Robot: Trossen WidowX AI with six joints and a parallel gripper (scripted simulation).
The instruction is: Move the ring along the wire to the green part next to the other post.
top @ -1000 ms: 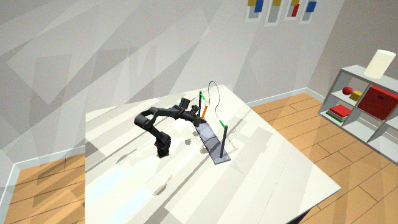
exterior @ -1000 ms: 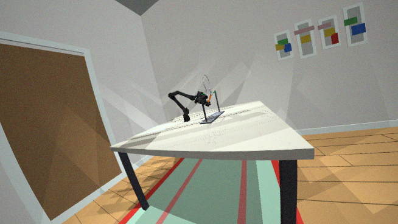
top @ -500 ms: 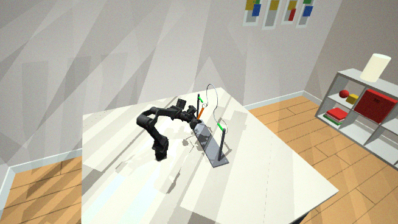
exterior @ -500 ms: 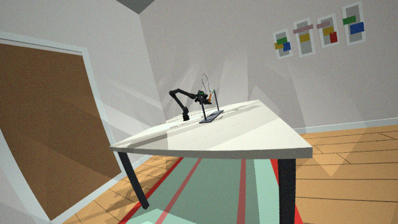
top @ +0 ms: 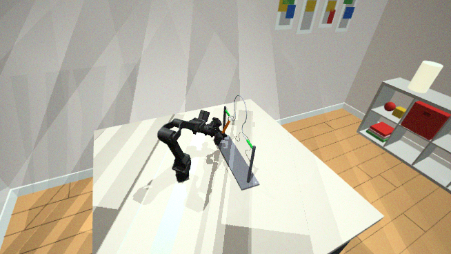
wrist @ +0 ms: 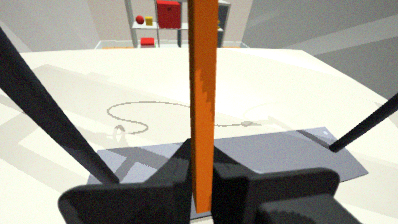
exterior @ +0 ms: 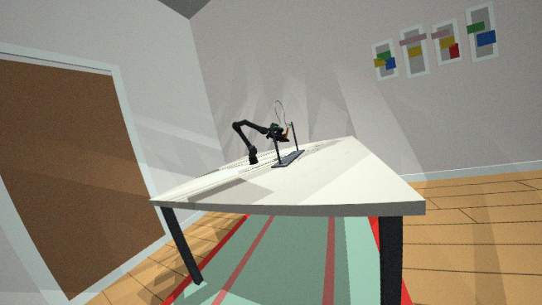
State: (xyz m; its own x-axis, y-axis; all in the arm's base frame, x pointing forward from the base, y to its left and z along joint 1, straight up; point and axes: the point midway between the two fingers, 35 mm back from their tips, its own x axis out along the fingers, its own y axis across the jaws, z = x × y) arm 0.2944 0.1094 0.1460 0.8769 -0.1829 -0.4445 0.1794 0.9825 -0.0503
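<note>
Claw (top: 223, 135) (exterior: 286, 137) (wrist: 195, 143) clamped on the orange handle (top: 226, 126) (exterior: 287, 133) (wrist: 203, 90); ring (top: 230, 119) — cropped from the wrist view — too small overhead to confirm wire (top: 246, 114) (exterior: 276, 107) contact.

White table (top: 276, 207) (exterior: 323, 182) (wrist: 60, 80) under a grey base plate (top: 238, 162) (exterior: 287, 159) (wrist: 280, 150).

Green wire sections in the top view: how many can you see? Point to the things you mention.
2. One (top: 227, 112) is beside the far post (top: 225, 121), near the ring (top: 230, 119); the other (top: 249, 143) adjoins the near post (top: 252, 163). No others show there.
</note>
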